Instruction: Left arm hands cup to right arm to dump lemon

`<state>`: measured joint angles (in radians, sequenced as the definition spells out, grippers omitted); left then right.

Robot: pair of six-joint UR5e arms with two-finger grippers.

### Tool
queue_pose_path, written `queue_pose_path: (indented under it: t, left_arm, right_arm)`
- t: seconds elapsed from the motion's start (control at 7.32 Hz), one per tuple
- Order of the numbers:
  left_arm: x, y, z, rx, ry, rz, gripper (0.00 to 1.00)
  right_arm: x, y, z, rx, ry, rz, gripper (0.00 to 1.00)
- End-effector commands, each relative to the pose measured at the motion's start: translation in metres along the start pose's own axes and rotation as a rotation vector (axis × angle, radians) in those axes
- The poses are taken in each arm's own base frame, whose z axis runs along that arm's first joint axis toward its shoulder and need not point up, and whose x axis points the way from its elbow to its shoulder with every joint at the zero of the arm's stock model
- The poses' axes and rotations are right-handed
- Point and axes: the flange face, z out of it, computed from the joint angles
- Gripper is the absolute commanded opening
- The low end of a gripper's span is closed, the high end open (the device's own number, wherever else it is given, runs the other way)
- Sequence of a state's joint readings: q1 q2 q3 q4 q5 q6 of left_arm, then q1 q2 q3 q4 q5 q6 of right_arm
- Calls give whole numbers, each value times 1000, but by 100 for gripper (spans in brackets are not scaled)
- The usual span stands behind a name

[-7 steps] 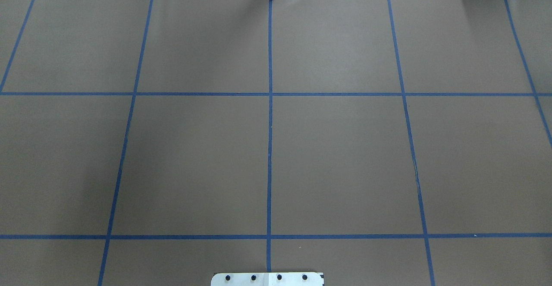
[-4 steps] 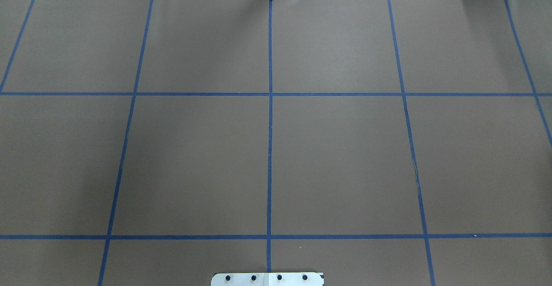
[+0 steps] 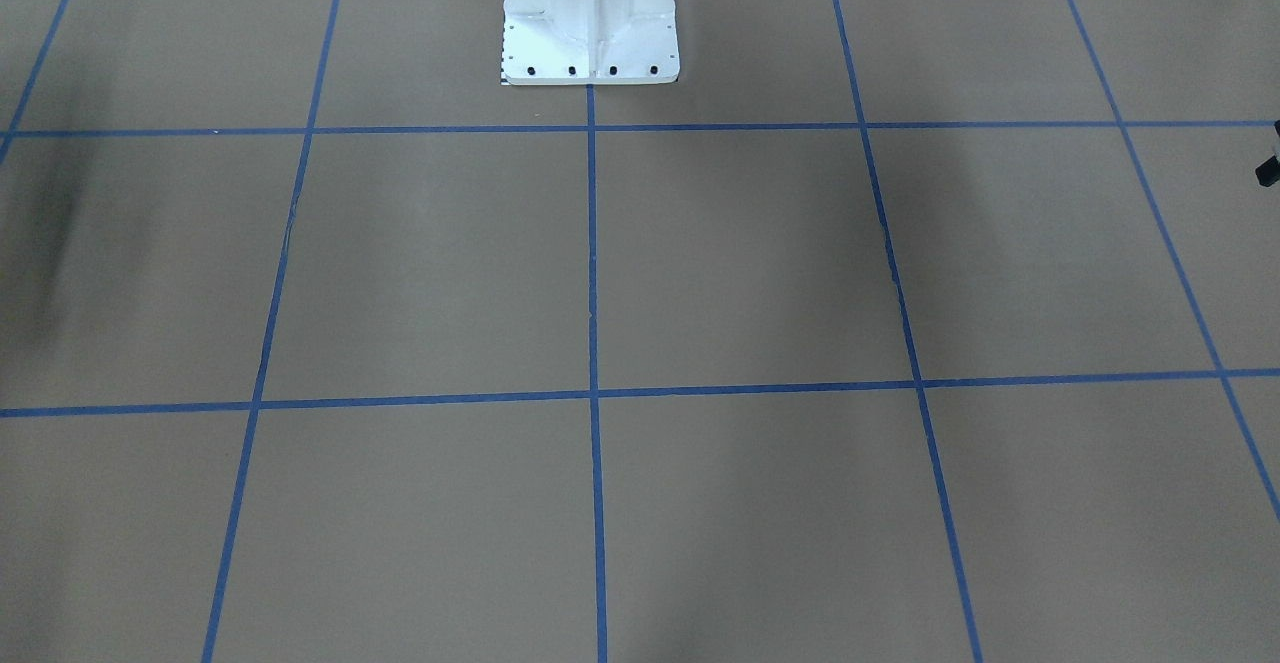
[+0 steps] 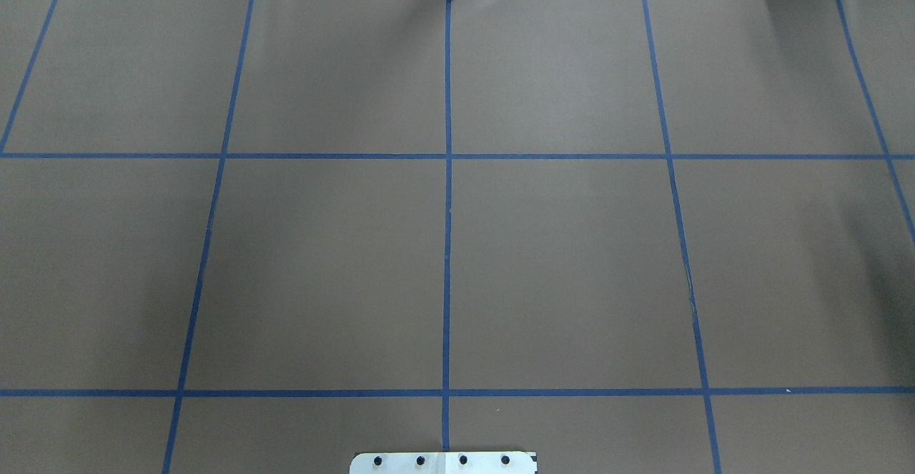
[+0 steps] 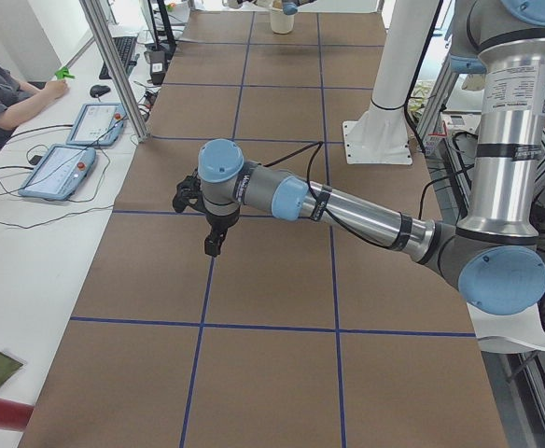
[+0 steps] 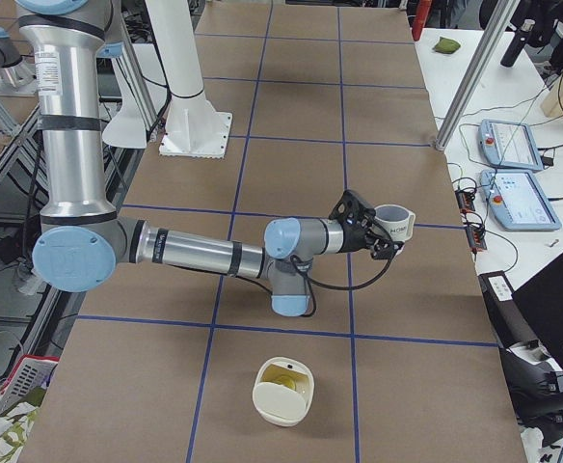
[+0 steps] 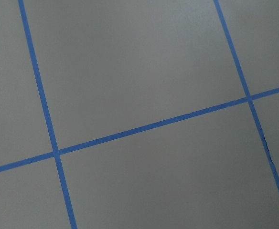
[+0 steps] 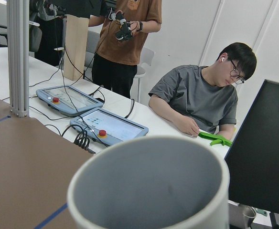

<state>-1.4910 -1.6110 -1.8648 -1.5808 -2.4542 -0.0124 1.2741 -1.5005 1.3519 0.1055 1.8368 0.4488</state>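
The cup (image 6: 395, 225) hung above the worktop (image 6: 291, 116) near its operator-side edge, at the tip of the right gripper (image 6: 373, 236). The right arm (image 6: 195, 253) lay stretched almost level behind it. The cup stood roughly upright, long axis vertical, mouth up. The right wrist view looked across its rim into a grey inside. Those jaws were clamped on it. A cream bowl (image 6: 281, 411) sat on the worktop apart from the cup, with the yellowish lemon (image 6: 283, 378) inside. The left gripper (image 5: 213, 238) pointed down over a tape line (image 5: 198, 322), well apart from the cup. Whether its jaws were apart or together could not be told.
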Motion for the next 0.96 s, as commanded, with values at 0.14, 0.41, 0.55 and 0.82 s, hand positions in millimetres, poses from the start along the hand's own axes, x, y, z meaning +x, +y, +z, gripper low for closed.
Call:
queue_pose_path:
  t: [0.14, 0.41, 0.55, 0.82]
  left_arm:
    - [15, -24, -12, 53, -8, 57, 100]
    - [62, -50, 6, 51, 30, 139, 100]
    - [89, -65, 16, 42, 52, 140, 100]
    - [141, -100, 9, 64, 87, 12, 100]
  right_arm:
    - [-134, -20, 113, 32, -5, 29, 0]
    - [-191, -34, 142, 59, -27, 33, 0]
    - [-224, -48, 158, 76, -51, 37, 0]
    - [-298, -68, 180, 92, -39, 62, 0]
